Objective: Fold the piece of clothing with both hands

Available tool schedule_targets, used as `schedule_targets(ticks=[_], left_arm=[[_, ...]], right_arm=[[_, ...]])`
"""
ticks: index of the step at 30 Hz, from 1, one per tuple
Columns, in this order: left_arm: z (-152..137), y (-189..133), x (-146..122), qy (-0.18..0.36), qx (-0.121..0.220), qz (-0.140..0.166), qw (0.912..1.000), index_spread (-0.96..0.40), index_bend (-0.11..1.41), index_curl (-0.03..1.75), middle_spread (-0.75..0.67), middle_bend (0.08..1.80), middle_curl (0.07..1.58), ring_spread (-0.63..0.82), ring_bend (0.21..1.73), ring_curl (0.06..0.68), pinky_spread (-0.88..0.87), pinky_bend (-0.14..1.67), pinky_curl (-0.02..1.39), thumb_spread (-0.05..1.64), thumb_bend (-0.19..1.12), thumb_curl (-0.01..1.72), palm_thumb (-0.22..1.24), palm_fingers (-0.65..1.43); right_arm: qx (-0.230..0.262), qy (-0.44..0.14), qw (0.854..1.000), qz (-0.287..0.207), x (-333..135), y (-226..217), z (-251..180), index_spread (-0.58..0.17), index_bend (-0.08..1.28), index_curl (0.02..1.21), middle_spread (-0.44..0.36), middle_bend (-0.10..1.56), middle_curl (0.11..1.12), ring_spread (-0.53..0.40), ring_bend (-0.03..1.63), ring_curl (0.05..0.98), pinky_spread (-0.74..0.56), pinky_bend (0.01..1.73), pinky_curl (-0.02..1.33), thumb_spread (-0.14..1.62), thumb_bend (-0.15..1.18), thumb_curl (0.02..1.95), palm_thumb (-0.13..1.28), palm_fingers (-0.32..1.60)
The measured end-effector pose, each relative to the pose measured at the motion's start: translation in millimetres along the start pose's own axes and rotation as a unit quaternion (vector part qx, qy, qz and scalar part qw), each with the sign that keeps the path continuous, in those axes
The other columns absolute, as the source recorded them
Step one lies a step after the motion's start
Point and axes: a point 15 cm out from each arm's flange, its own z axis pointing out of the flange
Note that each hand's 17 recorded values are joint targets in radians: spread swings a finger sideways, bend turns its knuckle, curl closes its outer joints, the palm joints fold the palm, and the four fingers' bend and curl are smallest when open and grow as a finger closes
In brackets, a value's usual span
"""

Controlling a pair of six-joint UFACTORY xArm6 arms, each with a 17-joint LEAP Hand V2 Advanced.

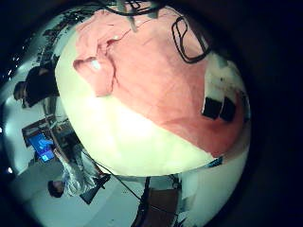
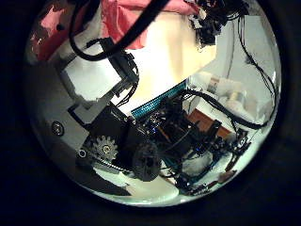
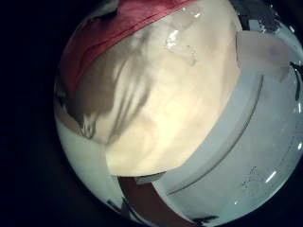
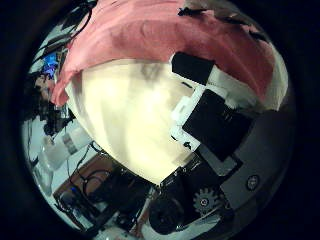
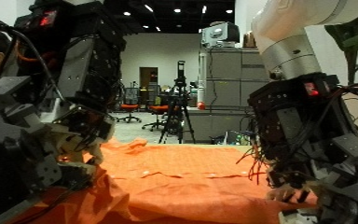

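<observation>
An orange piece of clothing [image 5: 191,182] lies spread on the cream table [image 1: 123,137], with a folded ridge near one side [image 1: 99,66]. My left hand [image 5: 48,140] hangs just above the cloth's edge, fingers relaxed and holding nothing; its fingers [image 2: 99,71] reach over the table toward the cloth [image 2: 132,14]. My right hand [image 5: 306,159] is low at the opposite edge, its fingertips resting on the cloth. Its fingers [image 4: 215,110] stretch across bare table [image 4: 120,110] to the cloth's hem [image 4: 160,35]. A hand's black fingertips [image 1: 219,108] sit on the cloth near its border.
Behind the table stand a tripod [image 5: 179,103], grey cabinets [image 5: 228,93] and office chairs [image 5: 132,110]. Electronics and wiring [image 2: 202,132] crowd the space past the table's edge. A grey ledge [image 3: 227,142] borders the table.
</observation>
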Motion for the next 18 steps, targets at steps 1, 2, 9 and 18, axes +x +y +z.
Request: schedule_targets(ticks=[1,2,9,18], left_arm=[[-0.6,1.2,0.1,0.0,-0.002,0.001,1.0,-0.79,0.38,1.31,-0.49,1.12,0.86,-0.43,1.39,0.503,-0.61,1.22,0.53,0.92,-0.02,0.71,0.86,1.17],[-1.2,2.8,0.1,0.001,-0.005,0.003,1.0,-0.79,0.38,1.31,-0.49,1.12,0.86,-0.43,1.39,0.503,-0.61,1.22,0.53,0.92,-0.02,0.71,0.86,1.17],[-6.4,15.9,-0.4,0.003,-0.03,0.022,0.9993,-0.79,0.37,1.32,-0.49,1.13,0.85,-0.43,1.39,0.502,-0.61,1.22,0.53,0.93,-0.02,0.71,0.85,1.17],[-30.3,42.9,3.4,0.022,-0.068,0.056,0.9959,-0.8,0.37,1.33,-0.49,1.13,0.85,-0.43,1.39,0.5,-0.62,1.22,0.52,0.92,-0.02,0.71,0.84,1.17]], right_arm=[[0.002,0.0,1.0,-0.001,0.2,0.1,-1.5,-0.367,0.75,0.63,-0.204,0.93,0.72,-0.284,1.06,0.548,-0.48,0.98,0.5,1.09,0.02,0.39,1.0,1.34],[0.004,0.001,1.0,-0.002,0.7,1.1,-4.6,-0.358,0.81,0.66,-0.199,0.98,0.75,-0.275,1.1,0.57,-0.45,1.04,0.54,1.13,0.03,0.4,1.01,1.3],[0.018,0.007,1.0,0.004,5.6,22.4,-36.6,-0.325,0.95,0.76,-0.186,1.11,0.81,-0.255,1.24,0.645,-0.37,1.18,0.64,1.23,0.03,0.43,1.05,1.16],[0.029,0.008,1.0,0.01,7.7,78.7,-88.8,-0.303,1.0,0.82,-0.172,1.18,0.84,-0.242,1.29,0.691,-0.32,1.23,0.72,1.29,0.02,0.48,1.09,1.09]])
